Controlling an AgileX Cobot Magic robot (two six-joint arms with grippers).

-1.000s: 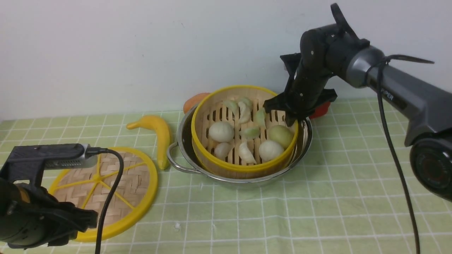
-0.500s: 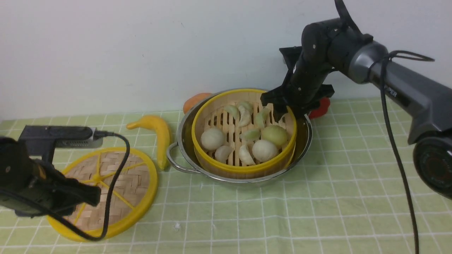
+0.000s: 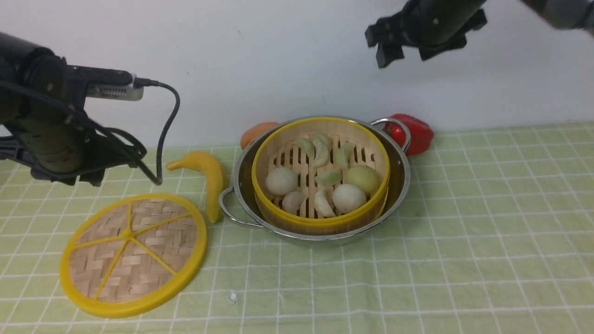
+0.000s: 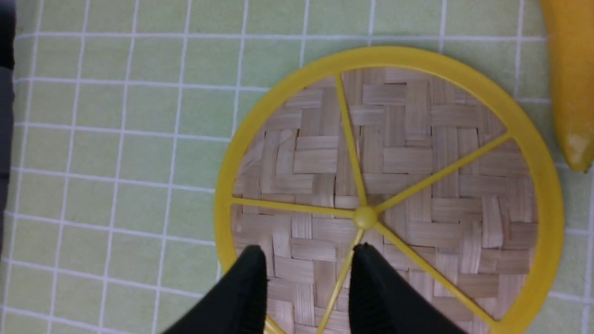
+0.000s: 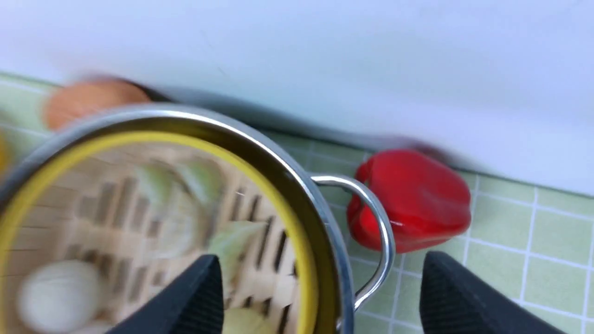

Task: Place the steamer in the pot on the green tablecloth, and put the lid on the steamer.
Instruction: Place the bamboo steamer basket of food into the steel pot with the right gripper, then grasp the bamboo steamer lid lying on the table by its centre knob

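Beyond and below the right pincer [image 5: 321, 290], which stood wide apart with nothing in it, the steamer [image 3: 322, 171] sat inside the pot [image 3: 245, 185], its toy dumplings uncovered. The left pincer [image 4: 308, 278] was parted partway and empty above the lid [image 3: 134, 250], which lay flat on the green tablecloth [image 3: 315, 287]. I reckoned that a tip coming down too shallow on that thin rim could let the disc slip or tilt, and that lowering it off-centre might catch the steamer's edge and leave it crooked.
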